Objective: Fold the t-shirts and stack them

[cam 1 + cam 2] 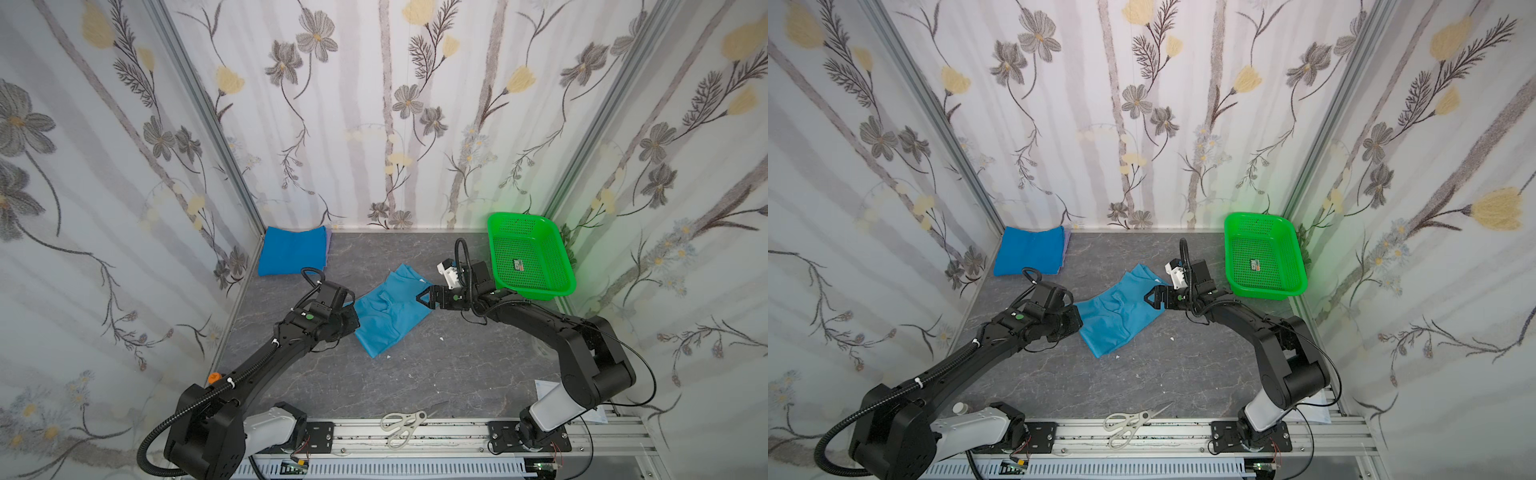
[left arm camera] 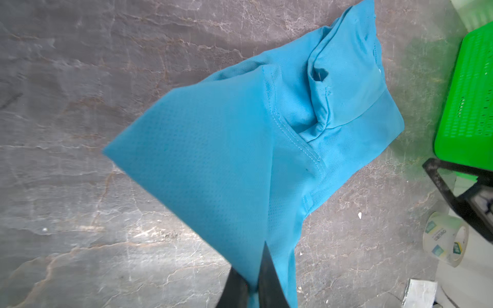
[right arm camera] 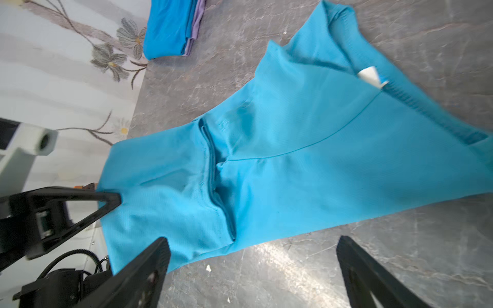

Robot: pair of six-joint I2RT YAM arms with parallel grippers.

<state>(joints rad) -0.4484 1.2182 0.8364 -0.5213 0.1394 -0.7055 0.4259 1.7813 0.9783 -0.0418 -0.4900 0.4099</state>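
Observation:
A light sky-blue t-shirt (image 1: 390,309) (image 1: 1121,311) lies crumpled in the middle of the table, its white neck label (image 3: 369,76) at the collar. My left gripper (image 1: 353,320) (image 2: 250,264) is shut on a corner of this shirt, and the cloth rises in a taut fold from the jaws. My right gripper (image 1: 422,298) (image 3: 253,240) stands open at the shirt's opposite edge, with only bare table between its fingers. A folded stack of t-shirts (image 1: 291,249) (image 1: 1030,249) sits in the back left corner, royal blue on top with a lilac edge (image 3: 196,24) showing.
A green perforated basket (image 1: 540,293) (image 1: 1266,291) (image 2: 466,112) stands at the back right, close behind my right arm. White scissors (image 1: 403,426) (image 1: 1127,424) lie on the front rail. A tape roll (image 2: 444,237) shows at the table's right side. Patterned walls close in three sides.

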